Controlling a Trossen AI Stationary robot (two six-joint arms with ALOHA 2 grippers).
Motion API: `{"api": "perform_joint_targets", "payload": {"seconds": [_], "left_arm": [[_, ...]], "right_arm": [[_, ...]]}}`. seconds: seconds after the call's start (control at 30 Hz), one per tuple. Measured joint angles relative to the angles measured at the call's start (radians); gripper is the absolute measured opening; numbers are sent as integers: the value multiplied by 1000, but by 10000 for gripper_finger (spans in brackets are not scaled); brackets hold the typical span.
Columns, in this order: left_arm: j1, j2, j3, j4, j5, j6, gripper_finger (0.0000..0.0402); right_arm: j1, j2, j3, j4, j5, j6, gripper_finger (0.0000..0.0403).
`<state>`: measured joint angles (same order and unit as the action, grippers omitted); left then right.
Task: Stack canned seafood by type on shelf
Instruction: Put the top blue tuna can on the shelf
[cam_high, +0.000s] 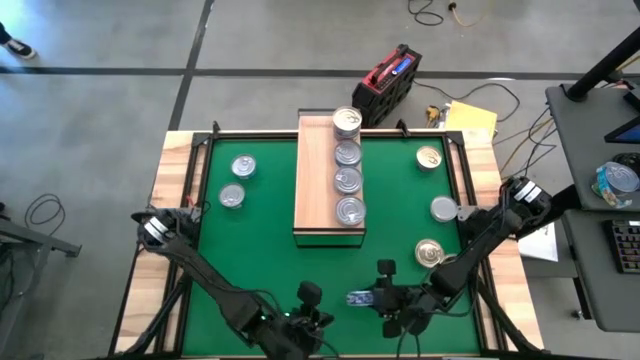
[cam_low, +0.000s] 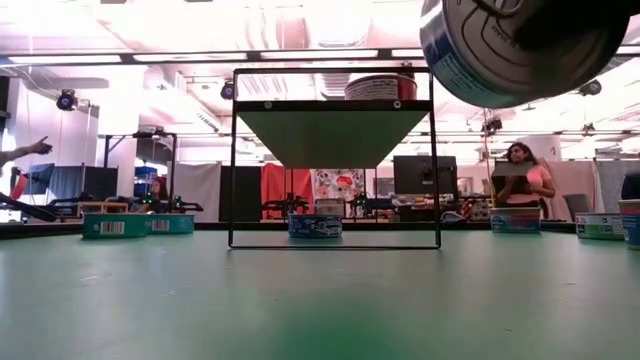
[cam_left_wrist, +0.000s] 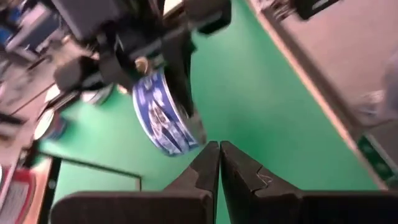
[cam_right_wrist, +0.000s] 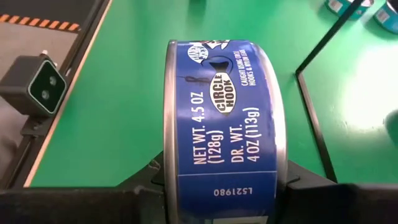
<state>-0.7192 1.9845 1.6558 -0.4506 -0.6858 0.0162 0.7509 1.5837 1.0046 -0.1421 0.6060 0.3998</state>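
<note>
Your right hand (cam_high: 372, 297) is clamped on a blue-labelled tin (cam_right_wrist: 222, 124), one finger on each flat face, so the tin stands on edge above the green mat (cam_high: 262, 270) near the desk's front edge. From table height that tin (cam_low: 520, 45) hangs high at the upper right, clear of the mat. The label reads "Circle Hook" in the right wrist view.

Your left hand (cam_left_wrist: 219, 163) has its fingers pressed together and holds nothing; it is raised near the front edge of the desk (cam_high: 165, 190), just left of the right hand, and its camera looks straight at the held tin (cam_left_wrist: 163, 112).

The shelf (cam_high: 315, 180) stands on the mat, running from the desk's far edge toward its middle. You have four silver-lidded tins (cam_high: 347, 166) in a row along its right half; the farthest one sits taller and may be two stacked, though you cannot tell for sure.

Loose tins lie flat on the mat. To the left of the shelf are two silver-lidded ones (cam_high: 237, 181), close together. To the right are a gold-lidded tin (cam_high: 429, 158) near the far corner, a silver-lidded tin (cam_high: 444, 209) by the right edge, and a second gold-lidded tin (cam_high: 430, 253) just beside the right arm.
</note>
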Motion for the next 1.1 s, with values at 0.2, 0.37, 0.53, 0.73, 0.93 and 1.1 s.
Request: {"api": "perform_joint_targets", "payload": {"seconds": [0.2, 0.37, 0.53, 0.73, 0.93, 1.1], "left_arm": [[22, -136, -237, 404, 126, 120, 0], [28, -233, -474, 707, 114, 99, 0], [30, -258, -561, 791, 66, 33, 0], [35, -231, -571, 788, 17, 27, 0], [37, -228, -523, 723, -148, -59, 1], [39, -228, -495, 685, -144, -67, 30]], "right_arm": [[0, 1, -1, 21, -3, -49, 120], [4, 1, -1, 38, -2, -63, 120], [4, 2, -1, 52, -3, -70, 120], [4, 3, -1, 81, -2, -101, 120], [4, 3, -1, 81, 13, -110, 120], [3, 3, -1, 82, 25, -117, 120]]}}
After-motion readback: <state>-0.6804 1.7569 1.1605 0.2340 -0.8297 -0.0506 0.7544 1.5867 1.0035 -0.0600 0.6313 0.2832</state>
